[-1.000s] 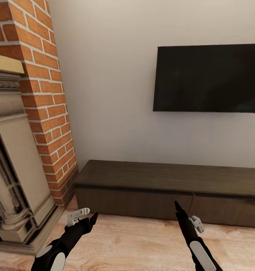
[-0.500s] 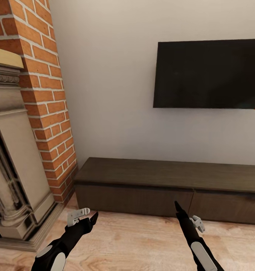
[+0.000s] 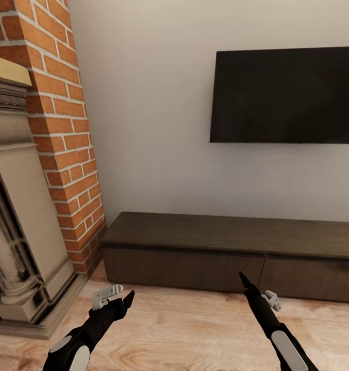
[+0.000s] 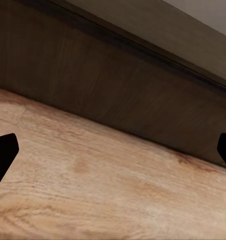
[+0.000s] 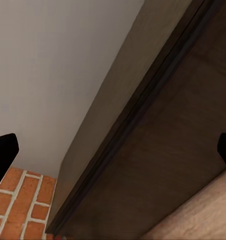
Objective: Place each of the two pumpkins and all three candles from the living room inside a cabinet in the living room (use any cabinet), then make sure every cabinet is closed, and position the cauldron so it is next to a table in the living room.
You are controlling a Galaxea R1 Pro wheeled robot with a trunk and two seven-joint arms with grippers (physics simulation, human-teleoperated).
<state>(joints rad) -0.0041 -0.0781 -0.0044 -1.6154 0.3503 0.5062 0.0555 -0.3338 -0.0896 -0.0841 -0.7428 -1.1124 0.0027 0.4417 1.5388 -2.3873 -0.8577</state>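
A light wood plank floor point(image 3: 195, 330) is carrying a long, low dark brown cabinet point(image 3: 231, 252) against the pale wall, its drawer fronts apparently sitting shut, its top lying bare. Beside it, a brick fireplace point(image 3: 66, 149) is standing on the same boards.

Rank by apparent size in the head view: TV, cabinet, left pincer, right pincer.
1. Cabinet, cut off at the frame's right edge.
2. TV, also cropped.
3. Left pincer and right pincer: alike, unranked.
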